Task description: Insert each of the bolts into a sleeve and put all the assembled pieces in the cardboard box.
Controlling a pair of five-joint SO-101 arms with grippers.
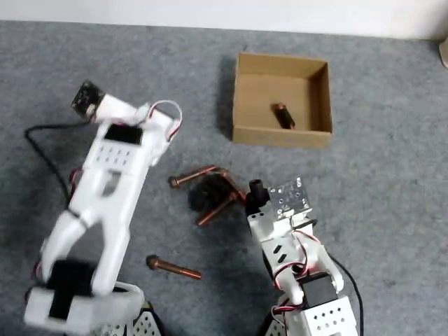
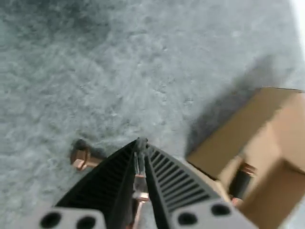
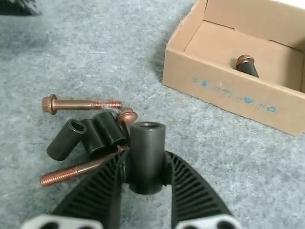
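Left hand (image 2: 139, 149) shut and empty | right hand (image 3: 145, 163) clamped upright sleeve (image 3: 147, 136) | risk: tilted bolt could miss sleeve, drop

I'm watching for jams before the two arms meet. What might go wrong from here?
The left fingers are empty; a bolt may twist when pushed into the sleeve that the right fingers hold. The loose pile lies close by and might get knocked.

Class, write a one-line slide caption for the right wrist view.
Right claw grips a black cylindrical sleeve upright near copper-coloured bolts and loose black sleeves on grey carpet, cardboard box nearby.
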